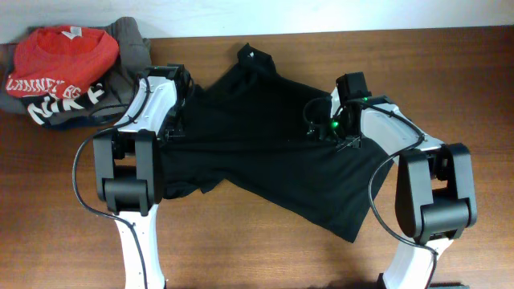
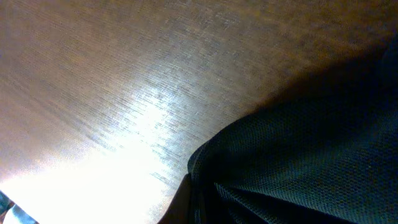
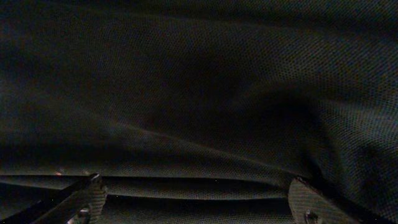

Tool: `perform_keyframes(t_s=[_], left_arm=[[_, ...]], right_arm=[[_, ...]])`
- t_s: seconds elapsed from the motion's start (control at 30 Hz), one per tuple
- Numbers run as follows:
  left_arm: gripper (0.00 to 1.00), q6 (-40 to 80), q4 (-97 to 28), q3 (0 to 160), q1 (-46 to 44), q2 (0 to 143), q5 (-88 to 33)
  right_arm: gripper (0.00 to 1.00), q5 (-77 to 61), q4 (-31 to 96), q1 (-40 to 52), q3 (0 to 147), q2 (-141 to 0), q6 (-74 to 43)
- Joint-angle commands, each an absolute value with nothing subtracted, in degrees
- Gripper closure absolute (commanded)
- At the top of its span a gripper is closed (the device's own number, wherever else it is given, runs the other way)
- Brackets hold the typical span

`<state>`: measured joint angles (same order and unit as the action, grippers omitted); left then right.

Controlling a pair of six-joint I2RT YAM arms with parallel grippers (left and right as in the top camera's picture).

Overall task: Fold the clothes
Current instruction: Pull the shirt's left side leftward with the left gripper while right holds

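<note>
The black garment (image 1: 265, 152) lies spread and rumpled across the middle of the wooden table (image 1: 48, 209), with a small white logo (image 1: 251, 55) at its far edge. My left gripper (image 1: 180, 116) is at the garment's left edge. In the left wrist view its fingers are hidden under bunched black fabric (image 2: 298, 168) that gathers at the bottom of the frame, so it looks shut on the cloth. My right gripper (image 1: 323, 127) is low over the garment's right part. Its two fingers (image 3: 199, 202) are wide apart, with black fabric (image 3: 199, 93) filling the view.
A pile of other clothes sits at the far left corner: a red shirt (image 1: 64, 50) with white lettering on top of a grey garment (image 1: 132, 38). Bare wood (image 2: 124, 93) shows to the left of the garment's edge.
</note>
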<state>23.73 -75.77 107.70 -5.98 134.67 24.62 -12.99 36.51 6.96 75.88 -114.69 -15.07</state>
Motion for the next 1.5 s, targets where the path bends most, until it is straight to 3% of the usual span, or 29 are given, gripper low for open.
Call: perform_keyframes(t_s=[0.0, 0.07, 0.1, 0.13, 0.17, 0.27, 0.5, 0.7, 0.77, 0.83, 0.97, 1.07, 1.1, 1.13, 1.33, 1.47], left_arm=[[0.98, 26.5, -76.5, 107.2, -5.1, 133.4, 29.9], [0.9, 26.5, -75.9, 107.7, -5.1, 132.7, 29.9], [0.7, 26.2, -75.8, 108.5, -5.1, 132.0, 29.8], [0.35, 26.0, -75.7, 109.6, -5.1, 131.3, 29.8], [0.23, 25.7, -75.7, 110.2, -5.1, 130.7, 29.8], [0.14, 22.0, -75.1, 113.3, -6.2, 128.6, 28.6], [0.13, 8.4, -64.6, 114.6, -10.3, 127.2, 13.6], [0.14, -2.2, -58.7, 114.6, -12.8, 127.2, -0.8], [0.16, -2.6, -56.1, 114.6, -13.5, 127.5, -2.3], [0.17, -2.7, -54.5, 114.6, -13.9, 127.8, -2.2], [0.18, -2.7, -53.8, 114.6, -14.2, 128.1, -4.6], [0.17, -2.7, -53.5, 114.6, -14.2, 128.3, -5.0], [0.17, -2.7, -53.2, 114.6, -14.2, 128.4, -5.0], [0.17, -2.7, -52.9, 114.6, -14.2, 128.6, -5.0], [0.16, -2.7, -51.5, 114.6, -14.3, 128.6, -5.0], [0.16, -2.7, -51.4, 114.6, -14.3, 128.6, -5.0]], right_arm=[[0.01, -11.4, 36.6, 7.1, 74.5, -114.8, -15.5], [0.01, -11.5, 36.6, 7.1, 74.5, -114.8, -15.5], [0.01, -12.3, 37.0, 7.1, 74.5, -114.8, -15.5], [0.01, -13.2, 37.3, 7.1, 74.5, -114.8, -15.5], [0.01, -13.9, 37.6, 7.1, 74.5, -114.8, -15.5], [0.01, -14.5, 40.4, 7.0, 74.9, -114.4, -16.9], [0.01, -2.8, 50.0, 7.1, 75.3, -102.7, -21.9], [0.01, -9.1, 58.5, 7.1, 75.2, -99.0, -21.8], [0.15, -10.6, 59.7, 7.1, 75.2, -99.2, -21.6], [0.38, -12.8, 62.4, 7.1, 75.2, -99.2, -22.4], [0.56, -12.9, 66.9, 7.1, 73.4, -99.2, -25.6], [0.61, -12.9, 64.9, 7.1, 69.2, -99.2, -26.1], [0.65, -12.9, 63.4, 7.1, 66.9, -99.2, -27.4], [0.77, -12.9, 60.2, 7.1, 63.1, -99.2, -28.0], [0.81, -12.9, 53.8, 7.1, 60.0, -99.5, -27.9], [0.96, -12.9, 50.5, 7.1, 60.0, -101.6, -27.2]])
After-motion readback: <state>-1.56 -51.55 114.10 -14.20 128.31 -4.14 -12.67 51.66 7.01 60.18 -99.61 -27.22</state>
